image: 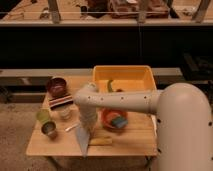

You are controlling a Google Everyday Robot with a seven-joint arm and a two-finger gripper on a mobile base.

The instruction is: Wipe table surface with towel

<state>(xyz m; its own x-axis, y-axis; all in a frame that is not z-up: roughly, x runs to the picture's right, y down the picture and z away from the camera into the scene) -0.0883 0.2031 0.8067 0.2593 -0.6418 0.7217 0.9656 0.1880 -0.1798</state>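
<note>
Towel (83, 141) first: pale grey-blue, limp, hanging as a long triangle with its point down, over the front-left part of the desk (137, 142), the tip reaching about as far as the front edge. Whether the cloth actually touches the wood, I cannot tell from this angle. Right above it is the gripper (86, 129), pointing straight down below the white arm (120, 100), jaws pressed together on the towel's top end, so the cloth is in hand. Just beside the towel's lower half lies a yellow, banana-like object (101, 141), and behind that sits an orange-red dish (107, 121) with a small blue thing in it. To the left: a white utensil (71, 127), a metal cup (49, 130), a green cup (43, 116), a striped block (61, 101), and a dark red bowl (56, 86) at the back corner. The yellow-orange bin (145, 79) fills the rear right, with something green inside. On progress, the pick-up looks done and the towel is brought down to the work area, but no wiped stretch can be made out, so the wiping itself reads as barely begun or not begun. What is left is the real job: pressing the cloth flat and sweeping it across the bare wood, mostly the front strip and the right front, threading between all that clutter.
</note>
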